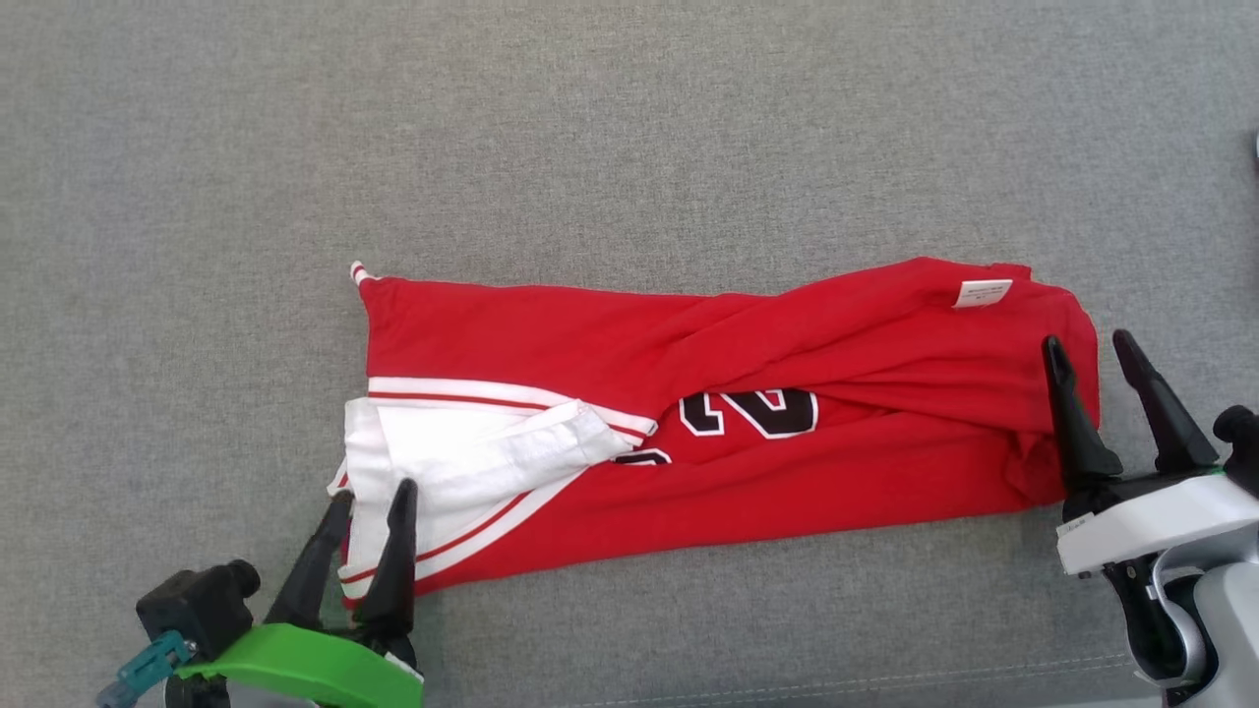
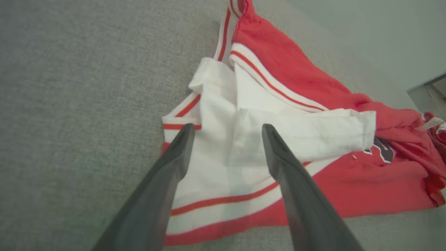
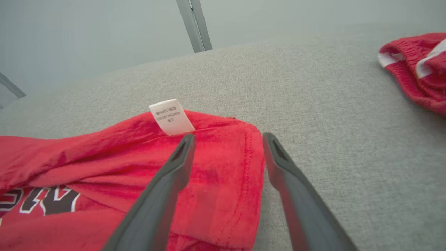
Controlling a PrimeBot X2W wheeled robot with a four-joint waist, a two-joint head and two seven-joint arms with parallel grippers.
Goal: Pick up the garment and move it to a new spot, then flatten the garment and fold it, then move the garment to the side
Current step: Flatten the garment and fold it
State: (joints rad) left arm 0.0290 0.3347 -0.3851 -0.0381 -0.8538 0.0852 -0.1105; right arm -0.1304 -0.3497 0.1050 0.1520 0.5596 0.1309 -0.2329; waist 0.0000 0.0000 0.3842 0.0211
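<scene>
Left gripper (image 1: 372, 492): fingers spread, nothing between them. Tips lie over the white sleeve end of the jersey (image 1: 787, 482), at its near-left corner. One fingertip is over the cloth, the other at its edge.

Right gripper (image 1: 1087, 339): fingers also apart, empty. Inner finger lies over the jersey's red right end, outer finger just off the hem above the grey fabric surface (image 1: 629, 128).

Jersey: red, white sleeve with red stripes, black numerals edged in white. It lies as a long band, left to right, between the two grippers. Folds are uneven, and the upper layer runs diagonally.

Left wrist view: left gripper (image 2: 227, 126) straddles a doubled-over white sleeve (image 2: 303, 136). Striped trim runs beneath it.

Right wrist view: right gripper (image 3: 229, 135) sits at the stitched hem. A white care label (image 3: 171, 116) stands up just beyond the inner fingertip, its print too small to read. A second red-and-white garment (image 3: 418, 69) lies well apart at far right. A grey bar (image 3: 195, 24) rises past the surface edge.
</scene>
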